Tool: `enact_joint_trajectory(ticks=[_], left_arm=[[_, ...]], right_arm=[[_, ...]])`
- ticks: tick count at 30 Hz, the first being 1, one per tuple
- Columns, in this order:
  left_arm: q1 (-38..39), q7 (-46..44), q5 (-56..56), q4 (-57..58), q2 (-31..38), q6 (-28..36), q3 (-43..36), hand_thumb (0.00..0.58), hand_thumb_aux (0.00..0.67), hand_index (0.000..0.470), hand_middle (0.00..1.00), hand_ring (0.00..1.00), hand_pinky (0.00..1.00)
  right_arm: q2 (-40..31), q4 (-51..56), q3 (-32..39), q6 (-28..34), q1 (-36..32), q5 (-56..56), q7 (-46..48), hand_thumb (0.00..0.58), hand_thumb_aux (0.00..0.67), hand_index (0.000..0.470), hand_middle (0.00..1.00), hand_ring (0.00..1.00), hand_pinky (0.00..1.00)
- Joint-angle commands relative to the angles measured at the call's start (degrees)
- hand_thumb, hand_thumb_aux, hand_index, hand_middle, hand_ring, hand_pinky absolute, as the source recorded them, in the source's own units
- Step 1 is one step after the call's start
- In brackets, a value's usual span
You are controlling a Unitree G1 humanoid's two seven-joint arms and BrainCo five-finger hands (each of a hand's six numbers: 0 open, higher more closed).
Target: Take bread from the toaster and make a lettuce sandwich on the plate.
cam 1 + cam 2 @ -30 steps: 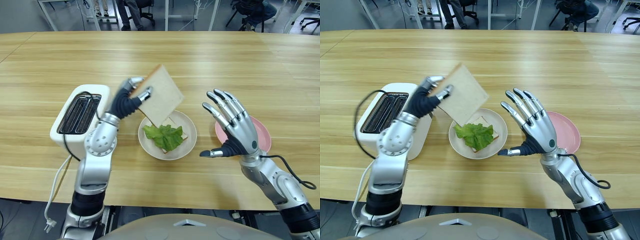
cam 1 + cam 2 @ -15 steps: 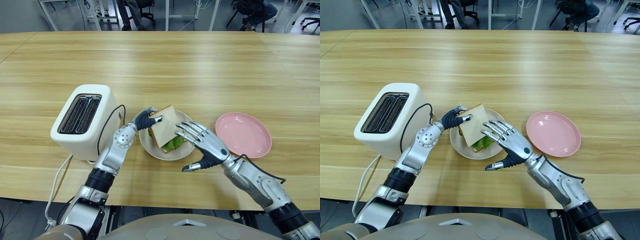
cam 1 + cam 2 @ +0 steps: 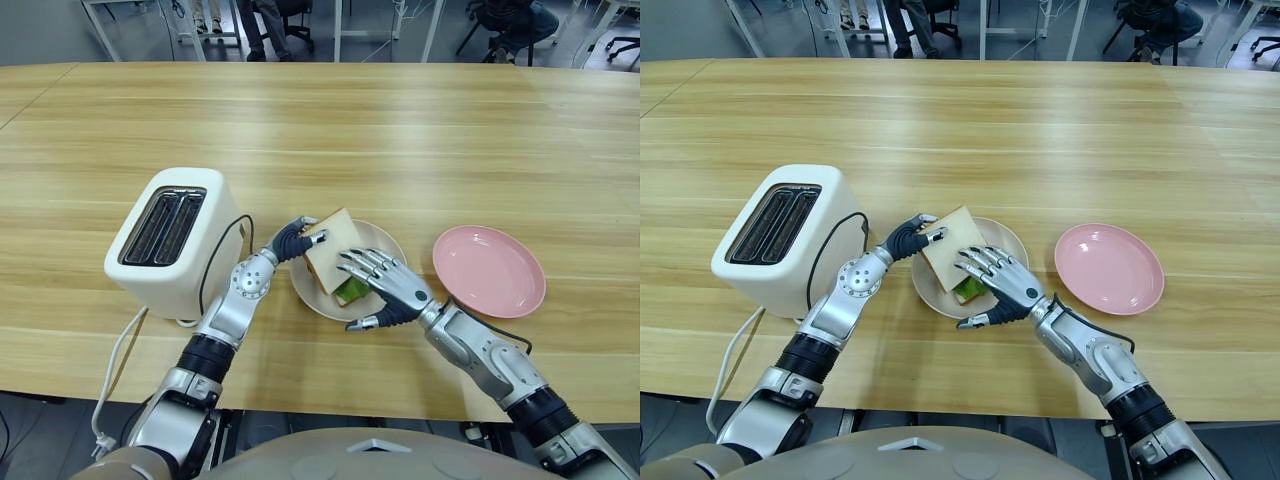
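Pinching the bread slice (image 3: 334, 254) by its corner, the left hand (image 3: 291, 239) holds it on the lettuce (image 3: 351, 292) on the plate (image 3: 388, 241), and the right hand (image 3: 392, 286) is spread wide and empty just over it.

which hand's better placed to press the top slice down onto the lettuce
Right, probably. The right hand is spread, palm down, over the bread slice and lettuce on the plate, so it can push straight down. The left hand is pinching the slice's left edge from the side.
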Motion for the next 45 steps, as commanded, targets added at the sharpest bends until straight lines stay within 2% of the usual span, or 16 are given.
enact_joint_trajectory(ticks=[1, 9, 16, 24, 34, 40, 44, 45], left_arm=[[2.3, 0.1, -1.5, -6.9, 0.7, 0.6, 2.0, 0.58, 0.67, 0.46, 1.0, 1.0, 1.0], [3.9, -4.2, -6.4, -13.5, -0.3, 4.3, 2.7, 0.58, 0.67, 0.46, 1.0, 1.0, 1.0], [3.0, -8.4, -8.6, -4.0, -1.9, 6.5, 0.4, 0.58, 0.67, 0.46, 1.0, 1.0, 1.0], [-1.9, -7.6, -8.2, 11.6, -3.8, 1.9, -0.4, 0.58, 0.67, 0.46, 1.0, 1.0, 1.0], [-9.3, -2.2, -6.0, 27.8, -5.5, -5.7, -0.4, 0.58, 0.67, 0.46, 1.0, 1.0, 1.0], [-11.6, 0.5, -2.5, 32.1, -6.3, -9.8, -2.6, 0.58, 0.67, 0.46, 1.0, 1.0, 1.0], [-13.1, 6.6, 4.3, 34.0, -5.3, -12.3, -5.8, 0.58, 0.67, 0.46, 1.0, 1.0, 1.0], [-13.6, 10.3, 7.8, 33.9, -4.5, -12.5, -7.4, 0.57, 0.581, 0.399, 1.0, 1.0, 1.0]], right_arm=[[-1.1, -4.8, -2.6, -0.4, 1.9, -0.6, -3.9, 0.0, 0.0, 0.0, 0.0, 0.0, 0.0], [-3.4, -11.5, -4.8, -1.1, 6.7, -1.7, -6.3, 0.0, 0.0, 0.0, 0.0, 0.0, 0.0], [-4.0, -10.2, -3.9, -1.1, 7.8, -2.7, -3.6, 0.0, 0.0, 0.0, 0.0, 0.0, 0.0], [-3.6, -6.9, -2.3, 0.0, 7.3, -3.1, 0.5, 0.0, 0.0, 0.0, 0.0, 0.0, 0.0], [-1.9, 6.7, 3.9, 5.1, 0.1, -3.3, 15.5, 0.0, 0.0, 0.0, 0.0, 0.0, 0.0], [-0.7, 14.6, 7.5, 6.5, -5.7, -3.5, 20.2, 0.0, 0.0, 0.0, 0.0, 0.0, 0.0], [0.6, 19.9, 9.2, 7.0, -9.6, -2.5, 23.3, 0.0, 0.0, 0.0, 0.0, 0.0, 0.0], [1.0, 21.3, 9.7, 6.9, -10.5, -2.2, 24.5, 0.0, 0.0, 0.0, 0.0, 0.0, 0.0]])
